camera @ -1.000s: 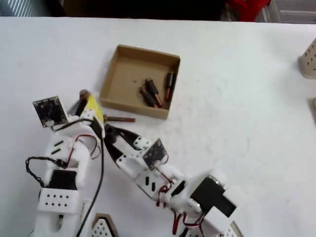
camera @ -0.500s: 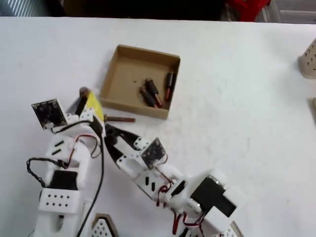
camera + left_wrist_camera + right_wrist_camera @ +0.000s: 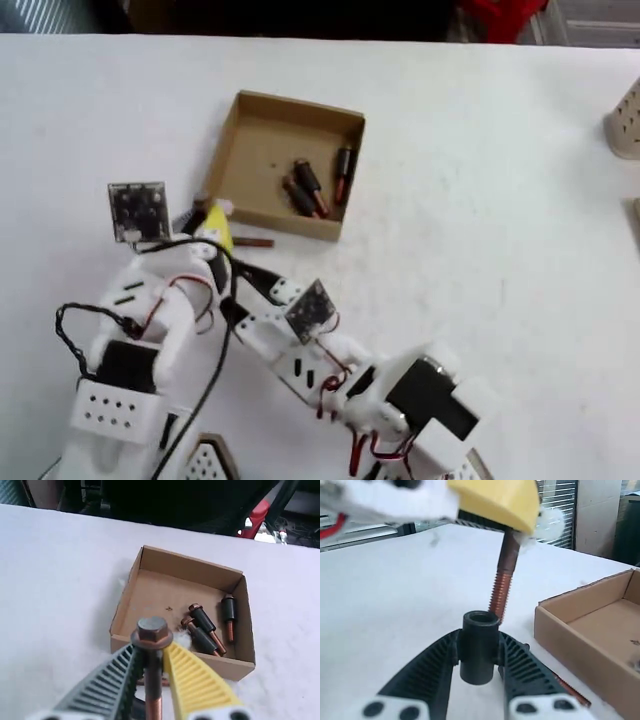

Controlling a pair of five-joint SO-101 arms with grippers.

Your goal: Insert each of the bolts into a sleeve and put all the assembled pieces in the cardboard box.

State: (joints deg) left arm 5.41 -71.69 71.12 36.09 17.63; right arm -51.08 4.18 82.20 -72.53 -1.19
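My left gripper [image 3: 150,650], one finger grey and one yellow, is shut on a copper bolt [image 3: 152,632] and holds it upright, hex head up. Just below, my right gripper [image 3: 479,647] is shut on a black sleeve [image 3: 479,652] with its hole facing up. The bolt's threaded tip [image 3: 501,597] hangs at the sleeve's rim, slightly behind it. In the high view the left gripper [image 3: 207,222] stands over the right gripper [image 3: 240,272], beside the cardboard box [image 3: 255,130]. The box holds three assembled pieces [image 3: 305,188].
A loose bolt [image 3: 252,242] lies on the table against the box's near wall, close to both grippers. A pale perforated block [image 3: 626,120] stands at the right edge. Another perforated holder [image 3: 205,462] sits at the front edge, between the arm bases.
The left arm has swung right and toward the box with the bolt, bringing it over the right gripper's sleeve. The right arm has stayed in place.
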